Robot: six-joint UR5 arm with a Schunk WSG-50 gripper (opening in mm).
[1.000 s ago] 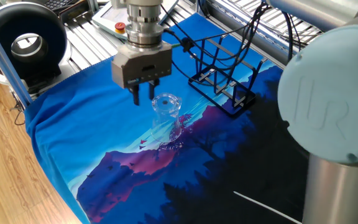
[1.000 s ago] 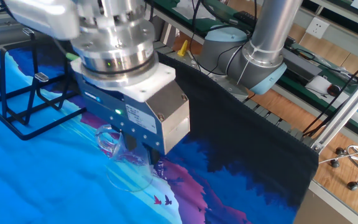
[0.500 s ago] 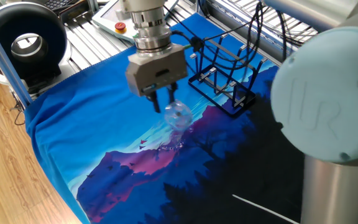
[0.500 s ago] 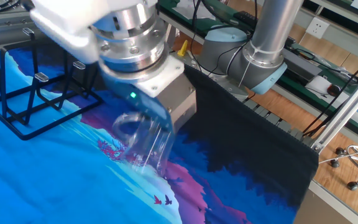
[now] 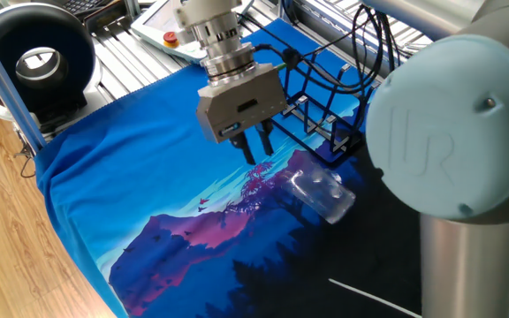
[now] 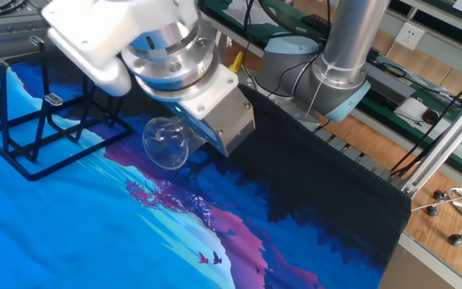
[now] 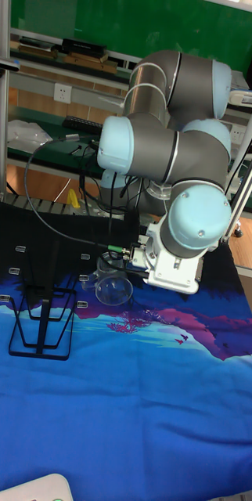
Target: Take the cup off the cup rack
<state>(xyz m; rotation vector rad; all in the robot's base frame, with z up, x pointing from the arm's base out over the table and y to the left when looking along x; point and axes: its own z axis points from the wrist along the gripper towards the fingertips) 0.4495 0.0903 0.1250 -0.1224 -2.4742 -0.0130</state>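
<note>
Tilted sideways since before, gripper (image 5: 256, 147) seemingly clamps the cup (image 6: 165, 142).

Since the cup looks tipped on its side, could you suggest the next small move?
Probably pause and check the grasp before travelling: the cup is tipped sideways, off the cup rack, beside the tool, and the views do not settle whether the tool holds it.
</note>
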